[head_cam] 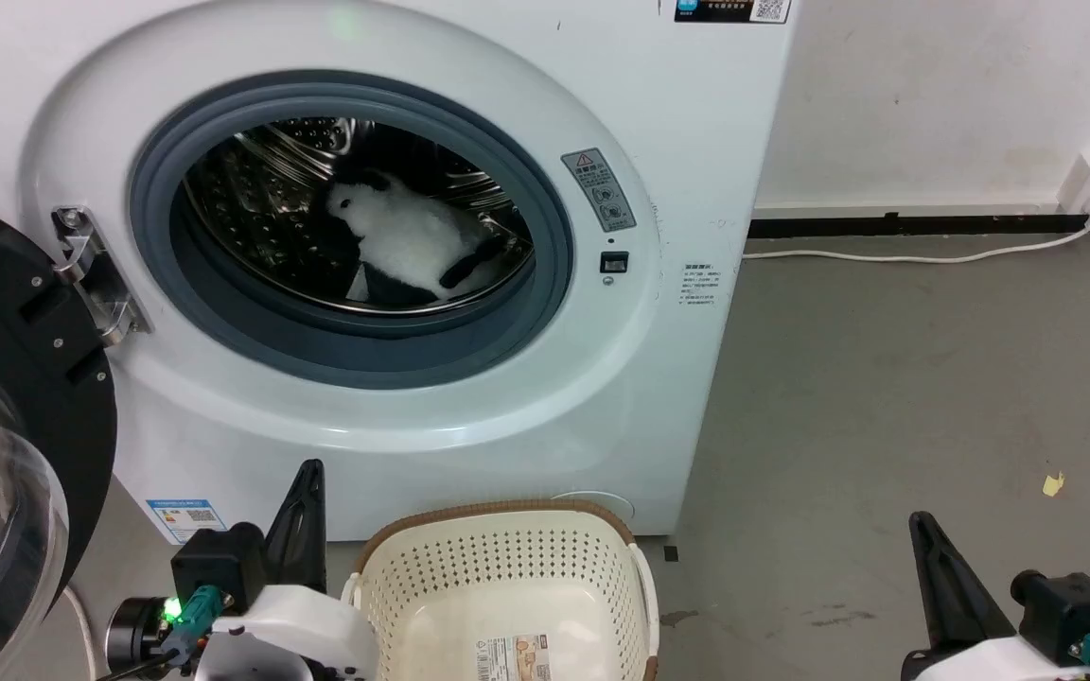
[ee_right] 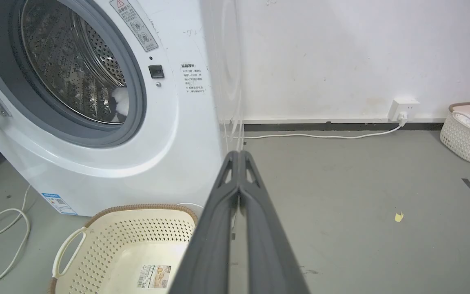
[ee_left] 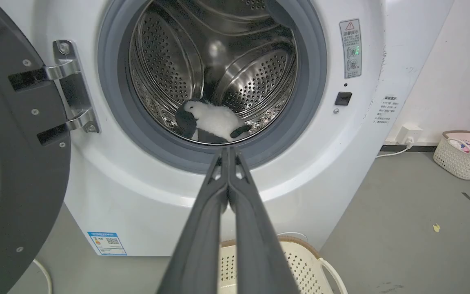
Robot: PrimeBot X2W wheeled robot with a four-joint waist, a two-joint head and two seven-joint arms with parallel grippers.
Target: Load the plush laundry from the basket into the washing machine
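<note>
Left fingers (ee_left: 224,157), right fingers (ee_right: 236,159) pressed together, empty

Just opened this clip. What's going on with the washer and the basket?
A two-armed robot is doing laundry. The plush laundry lies inside the drum of the washing machine, whose door stands open at the left. The basket sits on the floor in front of the machine, and the part in view holds only its label sticker. The left tool and right tool are both shut on nothing, one on each side of the basket.
</note>
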